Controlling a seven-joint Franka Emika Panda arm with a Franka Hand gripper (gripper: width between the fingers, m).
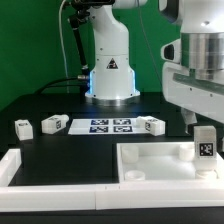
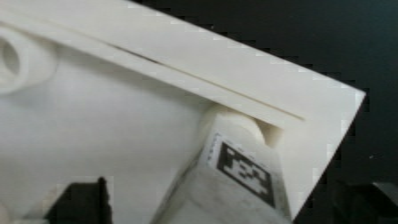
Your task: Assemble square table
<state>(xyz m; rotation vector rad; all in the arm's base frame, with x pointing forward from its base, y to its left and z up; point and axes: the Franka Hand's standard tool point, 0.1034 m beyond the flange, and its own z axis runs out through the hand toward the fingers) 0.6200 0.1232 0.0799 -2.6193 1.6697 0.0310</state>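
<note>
The square tabletop (image 1: 150,165) lies at the front right of the exterior view, its corner sockets facing up. My gripper (image 1: 204,126) hangs over the tabletop's right end and is open around a white tagged leg (image 1: 204,150), which stands upright with its foot at the slab. In the wrist view the same leg (image 2: 240,170) runs from between my fingers (image 2: 75,203) down to the tabletop (image 2: 125,110) near its edge. A round socket (image 2: 15,60) shows at the frame's side. Three loose legs (image 1: 22,127), (image 1: 55,124), (image 1: 152,124) lie on the black table.
The marker board (image 1: 110,125) lies flat in front of the robot base (image 1: 110,75). White L-shaped border rails (image 1: 20,168) run along the left and front of the work area. The loose legs flank the marker board.
</note>
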